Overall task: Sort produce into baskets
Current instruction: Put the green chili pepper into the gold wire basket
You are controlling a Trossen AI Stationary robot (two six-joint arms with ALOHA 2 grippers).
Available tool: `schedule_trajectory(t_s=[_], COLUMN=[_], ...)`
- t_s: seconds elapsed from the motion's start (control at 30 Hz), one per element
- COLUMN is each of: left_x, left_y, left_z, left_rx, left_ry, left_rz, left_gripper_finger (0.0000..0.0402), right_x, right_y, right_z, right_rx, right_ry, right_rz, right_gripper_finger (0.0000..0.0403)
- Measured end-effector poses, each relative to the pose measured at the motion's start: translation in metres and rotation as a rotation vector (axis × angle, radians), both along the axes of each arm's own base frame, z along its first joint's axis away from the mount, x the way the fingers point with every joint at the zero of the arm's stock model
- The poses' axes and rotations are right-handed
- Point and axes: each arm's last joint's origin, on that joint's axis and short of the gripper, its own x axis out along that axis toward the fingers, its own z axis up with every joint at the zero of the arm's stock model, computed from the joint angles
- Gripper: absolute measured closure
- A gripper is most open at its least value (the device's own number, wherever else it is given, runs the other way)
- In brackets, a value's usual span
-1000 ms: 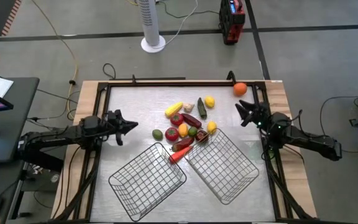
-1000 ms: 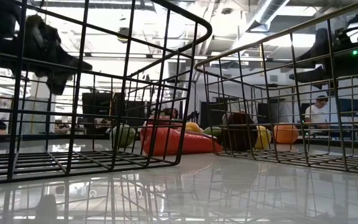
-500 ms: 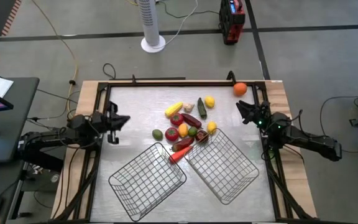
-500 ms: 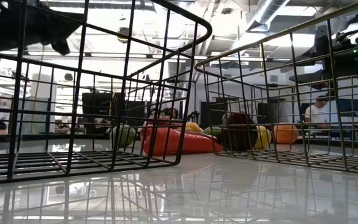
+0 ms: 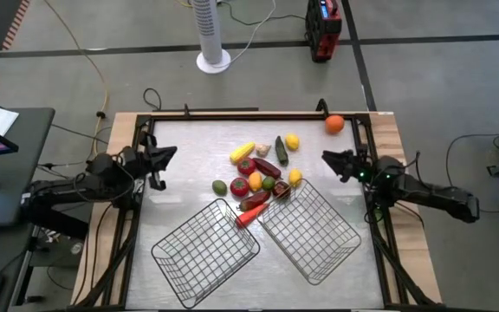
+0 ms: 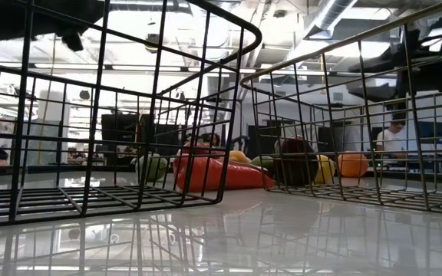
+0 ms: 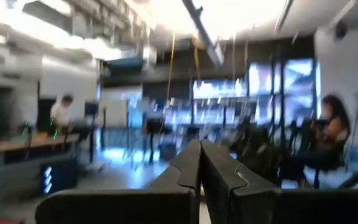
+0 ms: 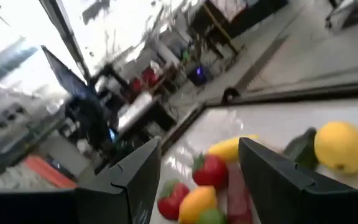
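Note:
The produce (image 5: 258, 173) lies in a loose pile at the table's middle: red, yellow, green and dark pieces resting on the tabletop. One orange fruit (image 5: 334, 124) sits apart at the far right corner. Two wire baskets, left (image 5: 204, 251) and right (image 5: 310, 232), stand on the table just nearer than the pile, with nothing in them. My left gripper (image 5: 165, 156) hangs shut above the table's left side, tipped upward, its fingers (image 7: 191, 163) closed on nothing. My right gripper (image 5: 327, 159) hovers open at the right, pointing level at the pile (image 8: 210, 171).
A red long piece (image 5: 248, 215) lies between the baskets' far corners. Bare tabletop shows left of the pile and along the far edge. A fan base (image 5: 213, 61) and a red device (image 5: 323, 30) stand on the floor beyond. People show in the room behind.
My left gripper has risen and drawn back toward the table's left and far side, tipping upward and rolling, still shut. My right gripper has rolled on the spot, staying open. The produce and baskets have not moved.

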Motion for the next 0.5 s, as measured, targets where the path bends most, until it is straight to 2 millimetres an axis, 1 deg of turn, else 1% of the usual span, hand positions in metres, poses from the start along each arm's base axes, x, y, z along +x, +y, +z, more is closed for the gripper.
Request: schedule_trajectory(t_s=[0.13,0.23,0.37,0.5], left_x=[0.018,0.034,0.053,0.066], left_y=[0.004,0.007,0.011,0.014], left_z=[0.013,0.017,0.012,0.015], left_rx=[-0.033,-0.046,-0.054,-0.011], left_ry=[0.139,0.212,0.292,0.274], left_rz=[0.018,0.014,0.018,0.033], left_gripper_finger=[0.0401,0.0401,0.0401,0.0401], right_x=[0.008,0.018,0.039,0.063], right_y=[0.000,-0.001,-0.005,-0.017], right_z=[0.006,0.022,0.041,0.057], right_rx=[0.007,-0.009,-0.014,0.017], right_ry=[0.103,0.194,0.342,0.446], right_rz=[0.014,0.026,0.015,-0.018], right_gripper_finger=[0.0159,0.0159,0.0159,0.0159])
